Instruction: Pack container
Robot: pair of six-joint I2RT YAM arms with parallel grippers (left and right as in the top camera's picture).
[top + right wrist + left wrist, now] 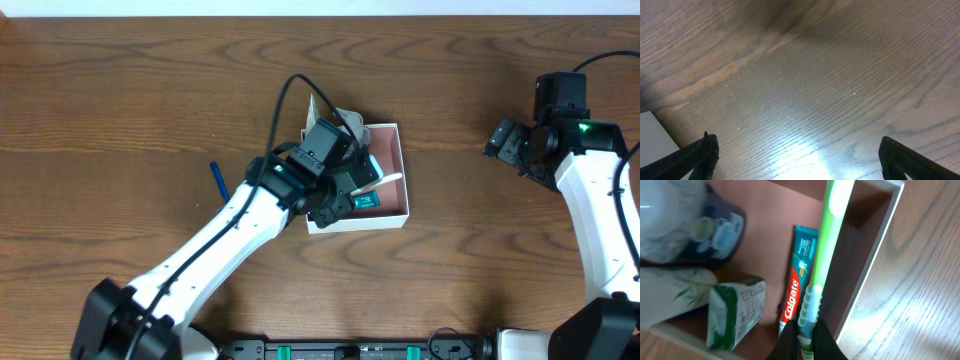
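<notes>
The container (398, 168) sits near the middle of the counter (120, 80), white walls up and pink floor exposed. The left pincer (807, 341) is over the container's near side, clamped narrow on the handle end of a green toothbrush (821, 265). The toothbrush extends along the inside of one container wall (874, 255). Whether its far end touches the floor cannot be determined.

Contents on the pink floor:
- a toothpaste tube (799, 275), lying flat just beside the toothbrush;
- a green-and-white carton (735, 312);
- a dark blue jar (722, 230);
- a white pack with a leaf print (670, 297).

The right pincer (797, 155) hangs near the right edge, jaws wide, holding nothing, above bare wood. A blue pen (217, 180) lies on the counter left of the container, apart from it.
</notes>
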